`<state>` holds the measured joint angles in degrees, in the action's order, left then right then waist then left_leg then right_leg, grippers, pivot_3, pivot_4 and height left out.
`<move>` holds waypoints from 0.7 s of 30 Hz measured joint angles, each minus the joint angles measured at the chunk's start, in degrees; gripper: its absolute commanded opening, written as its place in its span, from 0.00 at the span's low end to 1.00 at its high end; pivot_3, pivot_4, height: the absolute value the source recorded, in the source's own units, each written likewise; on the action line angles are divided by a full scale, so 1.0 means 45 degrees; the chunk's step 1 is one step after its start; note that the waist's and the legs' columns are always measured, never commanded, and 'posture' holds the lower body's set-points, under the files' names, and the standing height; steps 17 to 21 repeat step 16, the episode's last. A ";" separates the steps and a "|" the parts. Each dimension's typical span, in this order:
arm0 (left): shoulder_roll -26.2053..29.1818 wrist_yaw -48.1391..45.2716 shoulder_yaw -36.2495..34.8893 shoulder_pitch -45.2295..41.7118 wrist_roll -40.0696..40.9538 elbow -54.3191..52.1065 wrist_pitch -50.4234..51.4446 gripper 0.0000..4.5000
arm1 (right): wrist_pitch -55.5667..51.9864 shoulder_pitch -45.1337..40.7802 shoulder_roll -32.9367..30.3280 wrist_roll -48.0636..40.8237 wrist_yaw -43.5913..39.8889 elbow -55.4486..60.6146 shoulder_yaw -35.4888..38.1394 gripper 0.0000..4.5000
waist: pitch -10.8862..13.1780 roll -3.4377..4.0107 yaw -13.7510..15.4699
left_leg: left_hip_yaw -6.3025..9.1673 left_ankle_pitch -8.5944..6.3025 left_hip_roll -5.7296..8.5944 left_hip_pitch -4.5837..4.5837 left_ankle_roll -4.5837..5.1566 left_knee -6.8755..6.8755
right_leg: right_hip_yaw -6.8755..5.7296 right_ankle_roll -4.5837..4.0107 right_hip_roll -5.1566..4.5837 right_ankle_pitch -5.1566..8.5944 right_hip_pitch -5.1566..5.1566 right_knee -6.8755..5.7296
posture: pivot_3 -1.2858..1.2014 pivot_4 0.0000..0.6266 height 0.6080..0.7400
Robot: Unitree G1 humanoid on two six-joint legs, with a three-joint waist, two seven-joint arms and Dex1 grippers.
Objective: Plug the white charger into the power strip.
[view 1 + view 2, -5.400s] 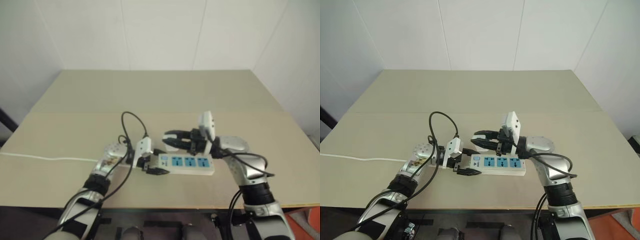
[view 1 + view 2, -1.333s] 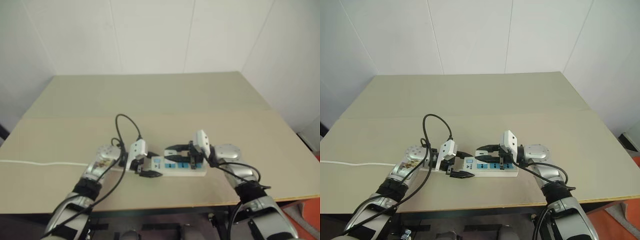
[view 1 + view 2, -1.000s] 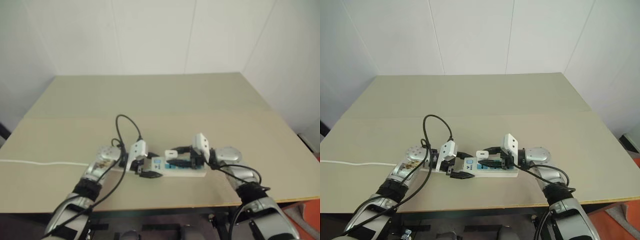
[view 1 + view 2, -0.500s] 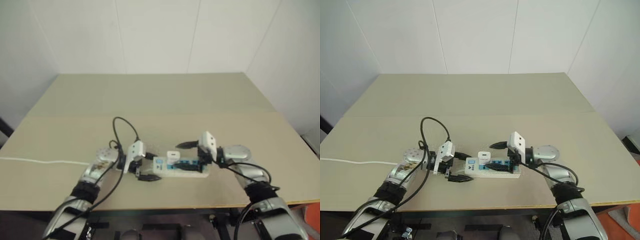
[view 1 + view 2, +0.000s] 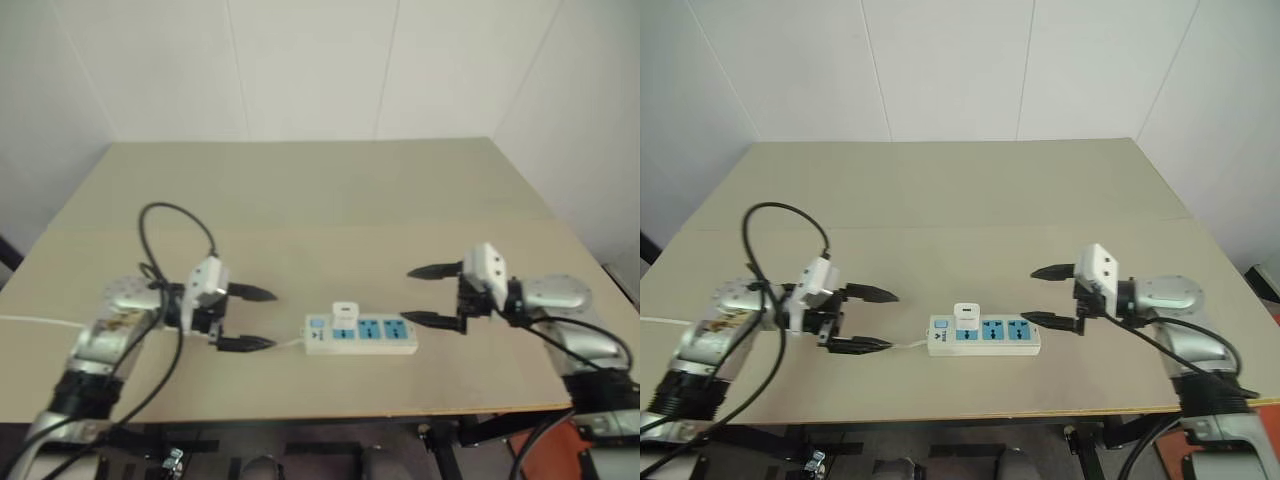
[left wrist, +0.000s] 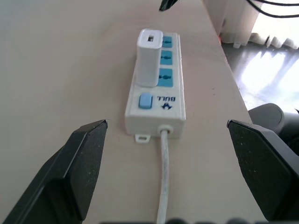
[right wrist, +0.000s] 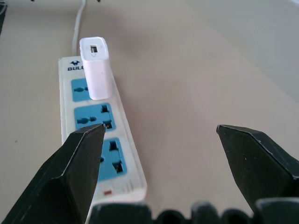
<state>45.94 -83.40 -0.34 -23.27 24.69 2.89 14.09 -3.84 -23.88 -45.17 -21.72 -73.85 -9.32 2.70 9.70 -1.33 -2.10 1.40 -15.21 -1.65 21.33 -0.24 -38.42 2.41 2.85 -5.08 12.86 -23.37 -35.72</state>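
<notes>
Now I see the white charger standing upright in the leftmost socket of the power strip, near the table's front edge. Left gripper and right gripper hang spread, empty. I'd retreat level, clear of the cord.

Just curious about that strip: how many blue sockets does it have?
3. The white charger stands in the one nearest the cord, so only its blue edge shows. The other two sit free in a row along the power strip toward its far end.
</notes>
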 measured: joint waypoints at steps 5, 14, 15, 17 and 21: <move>0.0927 -0.0145 -0.0788 0.0408 0.0159 0.0008 0.0022 1.00 | -0.0315 0.0886 -0.0634 -0.0365 0.0056 0.0369 0.0806 1.00 | 0.0008 0.0003 -0.0003 | -0.0005 0.0000 -0.0002 -0.0001 -0.0001 0.0001 | 0.0001 -0.0001 0.0000 0.0001 -0.0002 -0.0005 | 0.52 0.24 1.00; 0.1358 -0.0290 -0.1235 0.0934 0.0595 -0.0227 0.0293 1.00 | -0.0495 0.1432 -0.0851 -0.0471 0.0279 0.0959 0.1265 1.00 | 0.0018 0.0001 -0.0005 | -0.0012 0.0000 -0.0004 -0.0002 -0.0001 0.0002 | 0.0002 -0.0002 0.0000 0.0001 -0.0002 -0.0007 | 0.52 0.24 1.00; 0.1357 -0.0250 -0.1235 0.0934 0.0596 -0.0251 0.0308 1.00 | -0.0529 0.1433 -0.0852 -0.0472 0.0292 0.0980 0.1265 1.00 | 0.0019 -0.0001 -0.0004 | -0.0012 0.0000 -0.0004 -0.0001 -0.0001 0.0002 | 0.0002 -0.0001 0.0000 0.0001 -0.0002 -0.0005 | 0.52 0.24 1.00; 0.1356 -0.0225 -0.1234 0.0933 0.0601 -0.0308 0.0340 1.00 | -0.0567 0.1432 -0.0851 -0.0472 0.0302 0.0982 0.1265 1.00 | 0.0021 -0.0001 -0.0002 | -0.0012 0.0000 -0.0004 0.0000 -0.0001 0.0002 | 0.0002 -0.0001 -0.0001 0.0001 -0.0002 -0.0004 | 0.52 0.24 1.00; 0.1356 -0.0225 -0.1234 0.0933 0.0601 -0.0308 0.0340 1.00 | -0.0567 0.1432 -0.0851 -0.0472 0.0302 0.0982 0.1265 1.00 | 0.0021 -0.0001 -0.0002 | -0.0012 0.0000 -0.0004 0.0000 -0.0001 0.0002 | 0.0002 -0.0001 -0.0001 0.0001 -0.0002 -0.0004 | 0.52 0.24 1.00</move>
